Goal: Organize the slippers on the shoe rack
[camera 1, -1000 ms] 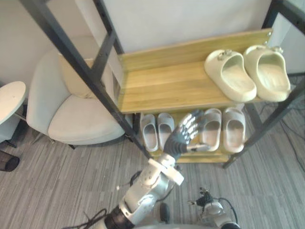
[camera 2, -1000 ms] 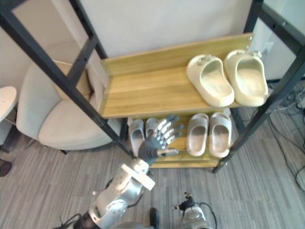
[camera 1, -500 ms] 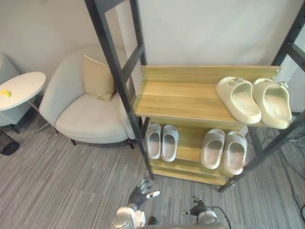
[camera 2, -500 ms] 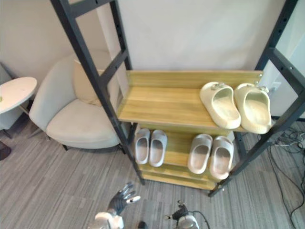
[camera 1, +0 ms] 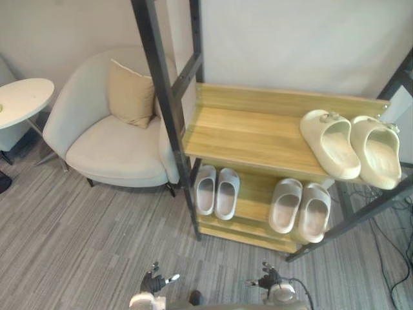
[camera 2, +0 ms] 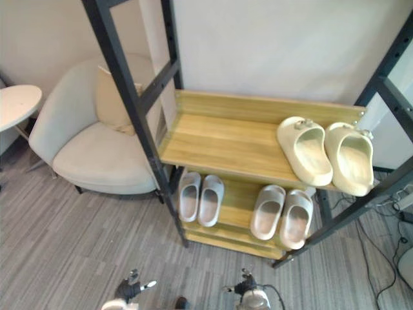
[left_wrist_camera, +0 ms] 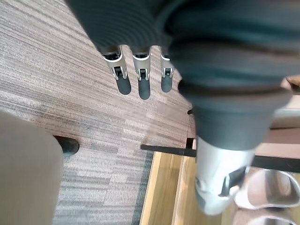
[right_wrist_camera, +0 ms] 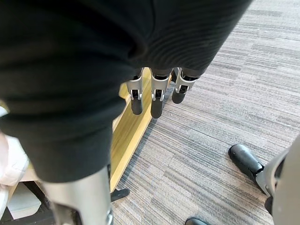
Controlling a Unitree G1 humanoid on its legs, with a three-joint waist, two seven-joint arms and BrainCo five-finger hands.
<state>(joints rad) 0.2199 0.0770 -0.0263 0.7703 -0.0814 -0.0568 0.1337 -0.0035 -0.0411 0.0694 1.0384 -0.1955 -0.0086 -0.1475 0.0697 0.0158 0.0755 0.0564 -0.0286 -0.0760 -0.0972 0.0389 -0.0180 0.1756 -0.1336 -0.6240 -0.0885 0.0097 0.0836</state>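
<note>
Left hand (camera 1: 153,283), right hand (camera 1: 270,281) hang low, both straight-fingered, relaxed.

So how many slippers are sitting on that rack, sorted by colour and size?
Cream slippers, upper shelf: 2
Small pale grey slippers, lower shelf: 2
Larger pale grey slippers, lower shelf: 2
Total: 6

The left hand (left_wrist_camera: 211,56), fingers (left_wrist_camera: 143,82) straight (thumb (left_wrist_camera: 218,187) apart), hangs over grey carpet (left_wrist_camera: 51,70) beside the shoe rack (left_wrist_camera: 161,197).
</note>
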